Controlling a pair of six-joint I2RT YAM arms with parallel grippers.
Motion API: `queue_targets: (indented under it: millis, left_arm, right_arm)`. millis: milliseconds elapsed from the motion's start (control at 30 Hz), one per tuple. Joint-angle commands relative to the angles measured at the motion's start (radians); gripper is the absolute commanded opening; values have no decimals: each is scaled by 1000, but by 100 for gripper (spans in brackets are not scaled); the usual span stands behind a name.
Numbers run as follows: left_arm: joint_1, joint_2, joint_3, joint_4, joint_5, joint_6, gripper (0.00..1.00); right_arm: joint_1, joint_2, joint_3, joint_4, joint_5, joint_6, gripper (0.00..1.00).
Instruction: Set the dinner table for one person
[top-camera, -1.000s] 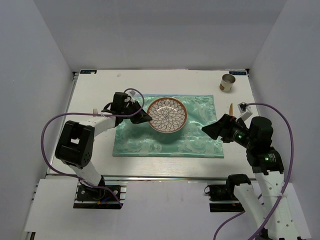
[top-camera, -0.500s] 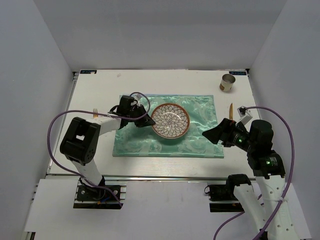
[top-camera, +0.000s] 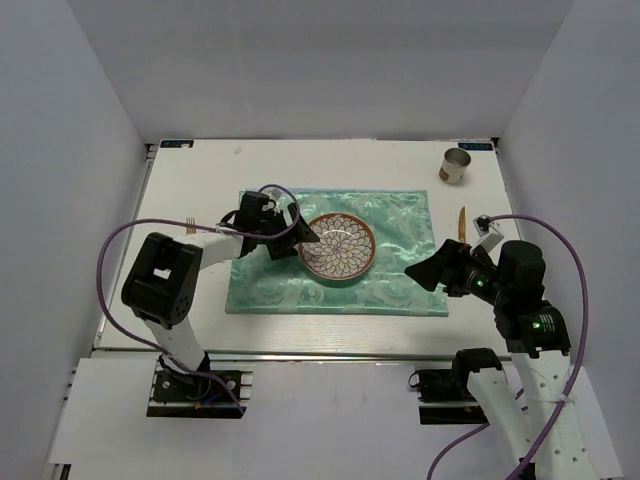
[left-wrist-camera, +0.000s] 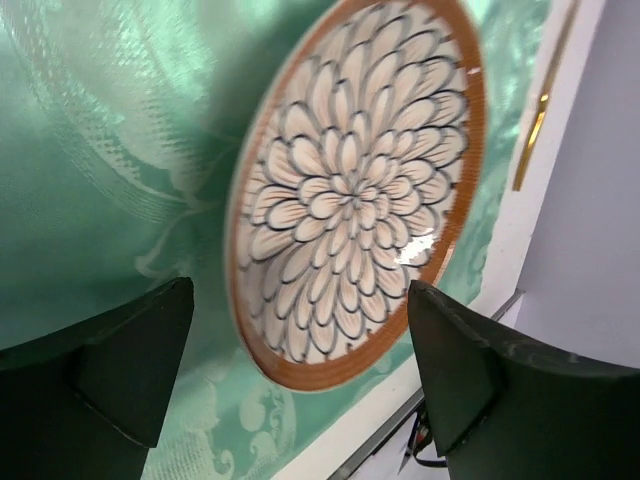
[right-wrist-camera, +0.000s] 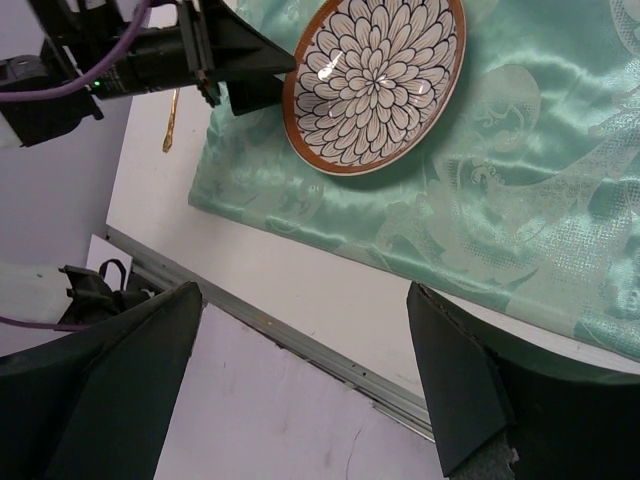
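The round flower-pattern plate (top-camera: 338, 247) with the brown rim sits flat, pretty much in the middle of the shiny green cloth (top-camera: 270, 290). That cloth is spread on the large white dinner table (top-camera: 200, 170) with the metal rail along its front.

My read is that the step in hand is letting go of the plate and getting clear of it. The left gripper (top-camera: 302, 240) is right at the plate's left rim. I'd lift it a touch and then back it out to the left, along the line the fingers point. No sideways swing, because a finger could clip the rim or bunch up that slippery cloth and drag the plate off centre.

Left jaws: wide apart. In the wrist view the near rim of the plate lies between the two fingers, and I can't see either one touching it, so it's holding nothing.

The right gripper (top-camera: 425, 270) hovers over the right end of the cloth. Its jaws are spread wide too, with nothing between them.

Other bits:
- a slim gold knife (top-camera: 461, 221) on the bare table just right of the cloth
- a small gold fork (top-camera: 188, 220) out to the left
- a little metal cup (top-camera: 455, 166) near the far right corner
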Motion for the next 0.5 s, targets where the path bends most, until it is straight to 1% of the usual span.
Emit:
queue_targets:
  millis: [0,33,100,167,233,267,300,367,400,433,467]
  left_arm:
    - [-2,-151,9,-1,-52,-1,98]
    - [-2,-180,8,-16,-104,-1,98]
    - [-2,-265,18,-99,-149,7,98]
    - [-2,-340,57,-177,-244,10,98]
    - [-2,-381,103,-341,-326,25,98]
    - [-2,-403,164,-410,-430,28,98]
    - [-2,-409,193,-544,-493,36,98]
    - [-2,-418,262,-663,-614,51,98]
    - [18,-429,273,-753,-633,65,98]
    - [18,-438,276,-786,-637,76,98]
    - [18,-447,278,-812,-653,85,98]
  right_arm:
    - [-1,2,21,22,3,-13,89]
    - [-2,7,6,34,1,-9,89]
    - [-1,22,-16,76,7,16,89]
    - [-1,42,-50,122,35,43,89]
    - [-2,96,-66,149,149,97,89]
    - [-4,125,-61,157,211,118,89]
    - [-1,186,-53,160,343,143,89]
    - [-5,260,-2,159,479,221,89]
    - [-4,336,15,163,616,249,89]
    - [-8,370,39,160,677,320,89]
    - [-10,413,94,142,822,368,89]
